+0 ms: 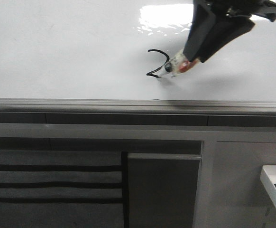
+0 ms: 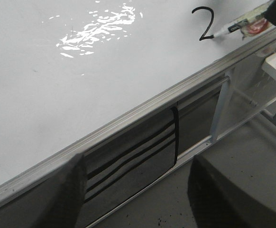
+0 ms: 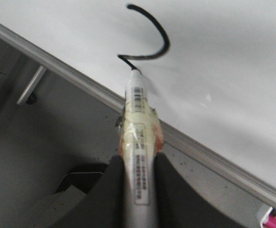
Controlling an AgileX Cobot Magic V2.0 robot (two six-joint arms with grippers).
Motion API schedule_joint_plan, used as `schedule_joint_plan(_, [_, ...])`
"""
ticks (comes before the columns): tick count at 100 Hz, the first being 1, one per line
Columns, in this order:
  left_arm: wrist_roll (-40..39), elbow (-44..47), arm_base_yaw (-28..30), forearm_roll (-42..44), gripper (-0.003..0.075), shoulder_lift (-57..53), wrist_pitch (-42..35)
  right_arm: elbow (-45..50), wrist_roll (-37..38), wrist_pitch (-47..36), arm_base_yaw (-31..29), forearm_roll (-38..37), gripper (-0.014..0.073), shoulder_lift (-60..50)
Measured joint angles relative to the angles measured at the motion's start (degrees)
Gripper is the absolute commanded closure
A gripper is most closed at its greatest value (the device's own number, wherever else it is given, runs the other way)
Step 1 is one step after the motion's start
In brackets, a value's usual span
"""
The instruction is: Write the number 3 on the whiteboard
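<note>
The whiteboard (image 1: 57,47) lies flat, glossy white, with a bright light patch at the back. On it is a partial number 3 (image 1: 166,55): one black upper curve that hooks back to the left, with a short tail. My right gripper (image 1: 195,54) is shut on a marker (image 1: 178,64), whose tip touches the board at the end of the stroke. The right wrist view shows the marker (image 3: 138,128) between the fingers and the stroke (image 3: 166,42) just ahead. My left gripper (image 2: 135,166) is open and empty, off the board's near edge; the stroke (image 2: 212,16) shows far off.
A grey metal edge strip (image 1: 128,105) runs along the board's near side. Below it are grey cabinet panels, one with black stripes (image 1: 52,180). A white tray (image 1: 275,185) with markers hangs at the lower right.
</note>
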Motion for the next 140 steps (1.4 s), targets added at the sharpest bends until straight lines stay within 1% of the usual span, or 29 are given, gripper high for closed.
schedule_joint_plan(12, [0.0, 0.0, 0.0, 0.0, 0.0290, 0.0, 0.0, 2.2, 0.1, -1.0, 0.6, 0.1, 0.0570, -0.5])
schedule_joint_plan(25, [0.1, 0.0, 0.0, 0.0, 0.0290, 0.0, 0.0, 3.0, 0.2, -6.2, 5.1, 0.1, 0.0570, 1.0])
schedule_joint_plan(31, [1.0, 0.0, 0.0, 0.0, 0.0290, 0.0, 0.0, 1.8, 0.2, -7.6, 7.0, 0.1, 0.0570, 2.1])
schedule_joint_plan(42, [4.4, -0.4, 0.0, -0.2, 0.0290, 0.1, 1.1, -1.9, -1.2, -6.5, 8.9, -0.4, 0.0569, 2.8])
schedule_joint_plan(49, [7.6, -1.6, 0.0, -2.3, 0.0290, 0.7, 2.8, -2.4, -5.9, -4.3, 10.6, -0.4, 0.0569, 0.7])
schedule_joint_plan(54, [10.5, -2.6, 0.0, -5.1, 0.0290, 1.8, 4.4, -2.1, -10.9, -2.2, 12.4, -0.1, 0.0569, -1.8])
schedule_joint_plan(69, [24.5, -4.8, 0.0, -16.3, 0.0290, 6.2, 12.2, 1.0, -24.9, 2.0, 18.9, 0.6, 0.0570, -10.0])
schedule_joint_plan(77, [30.9, -5.8, 0.0, -20.8, 0.0290, 9.4, 15.8, 1.9, -30.1, 2.8, 20.7, 0.6, 0.0569, -12.3])
schedule_joint_plan(86, [35.2, -6.8, -1.3, -23.1, 0.0290, 13.5, 16.8, 2.0, -34.6, 3.4, 21.7, 0.6, 0.0569, -13.3])
schedule_joint_plan(107, [41.5, -9.3, -8.9, -23.9, 0.0290, 22.2, 14.3, 2.0, -36.2, 3.4, 21.8, 0.6, 0.0570, -13.4])
schedule_joint_plan(122, [42.3, -12.5, -13.7, -23.9, 0.0290, 27.6, 11.2, 2.3, -36.4, 3.5, 21.8, 0.6, 0.0569, -13.4])
schedule_joint_plan(135, [42.6, -14.9, -16.0, -23.9, 0.0292, 31.0, 10.3, 2.3, -36.4, 3.5, 21.8, 0.6, 0.0569, -13.4])
schedule_joint_plan(140, [42.5, -15.7, -16.4, -23.9, 0.0308, 31.7, 10.3, 2.3, -36.4, 3.5, 21.8, 0.6, 0.0569, -13.4])
